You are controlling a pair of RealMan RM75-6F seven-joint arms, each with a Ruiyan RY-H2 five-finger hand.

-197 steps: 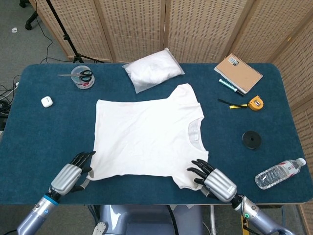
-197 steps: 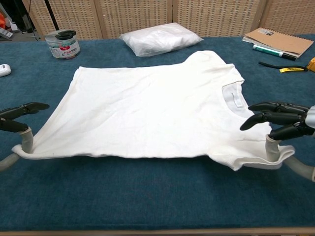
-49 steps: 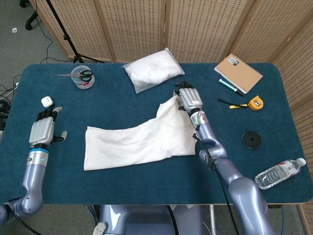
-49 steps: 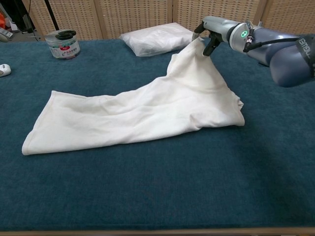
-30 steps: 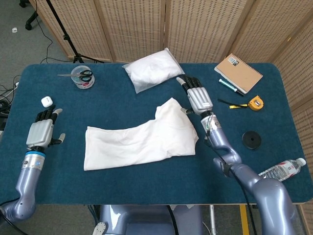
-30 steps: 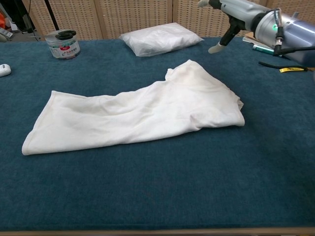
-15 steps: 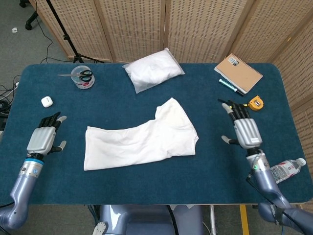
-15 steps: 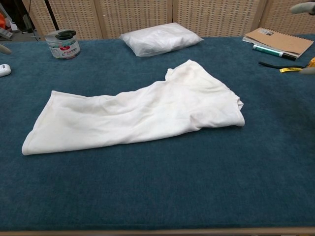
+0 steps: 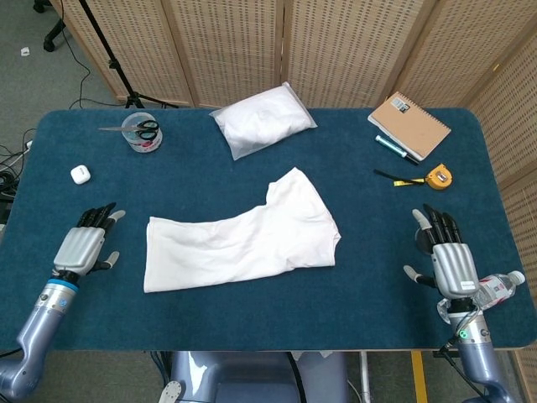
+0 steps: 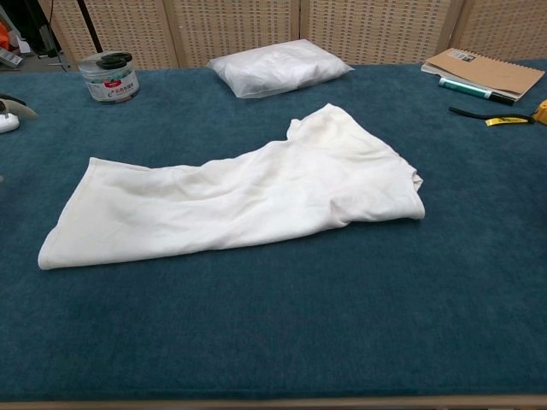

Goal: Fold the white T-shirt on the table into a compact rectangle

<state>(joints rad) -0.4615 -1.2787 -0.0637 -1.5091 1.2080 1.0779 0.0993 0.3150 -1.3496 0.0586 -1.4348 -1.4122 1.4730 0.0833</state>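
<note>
Lying mid-counter [image 9: 252, 311], white T-shirt [image 9: 243, 236], folded once lengthwise into a rumpled band; left robot hand [image 9: 82, 247] and right robot hand [image 9: 447, 259] both empty, fingers spread, well apart from the shirt.

We find the bench [image 9: 201, 311] covered in dark blue cloth. A white T-shirt [image 9: 243, 235] lies folded over near its middle, loosely bunched toward the right end. Behind it rests a white bagged bundle [image 9: 262, 118]. At the far left stand a clear tub holding scissors [image 9: 141, 132] and a small white case [image 9: 80, 175]. At the far right lie a brown notebook [image 9: 409, 125], a pen [image 9: 396, 148] beside it, and a yellow tape measure [image 9: 438, 177]. A plastic bottle [image 9: 495, 289] lies at the right near edge.
</note>
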